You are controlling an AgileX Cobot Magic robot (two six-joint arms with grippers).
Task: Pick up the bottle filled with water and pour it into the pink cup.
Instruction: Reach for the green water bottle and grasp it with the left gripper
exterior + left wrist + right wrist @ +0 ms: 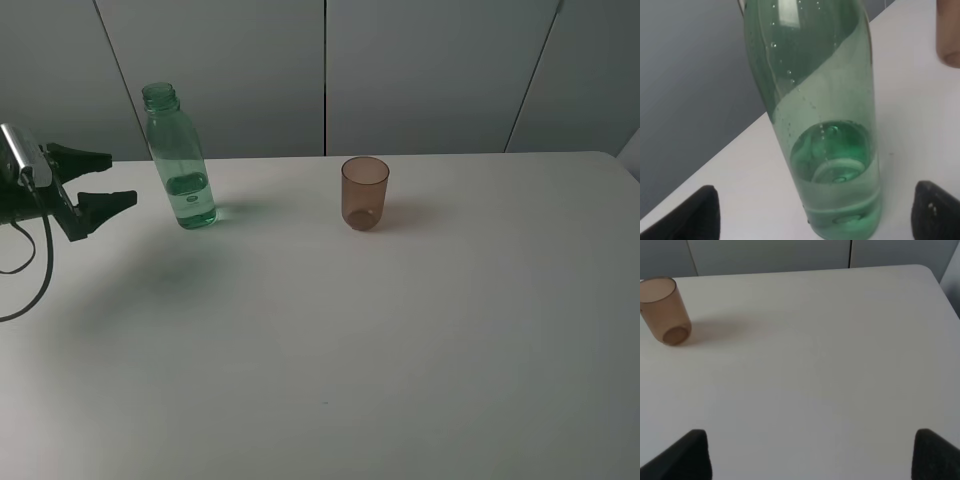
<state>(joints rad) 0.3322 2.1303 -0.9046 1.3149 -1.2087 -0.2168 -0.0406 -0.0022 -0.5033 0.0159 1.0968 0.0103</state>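
The green transparent bottle (180, 160) stands upright at the back left of the white table, capless, with water in its lower part. It fills the left wrist view (825, 125). The brownish-pink cup (365, 193) stands upright near the back middle, and also shows in the right wrist view (664, 310). My left gripper (98, 180) is open just left of the bottle, level with its lower half, not touching it. Its fingertips (700, 212) sit on either side of the bottle's base in the left wrist view. My right gripper (812, 455) is open and empty, out of the exterior view.
The white table (400, 350) runs to a grey panelled wall (420, 70) at the back. Its right back corner (927, 270) shows in the right wrist view. A black cable (30, 270) hangs below the left arm.
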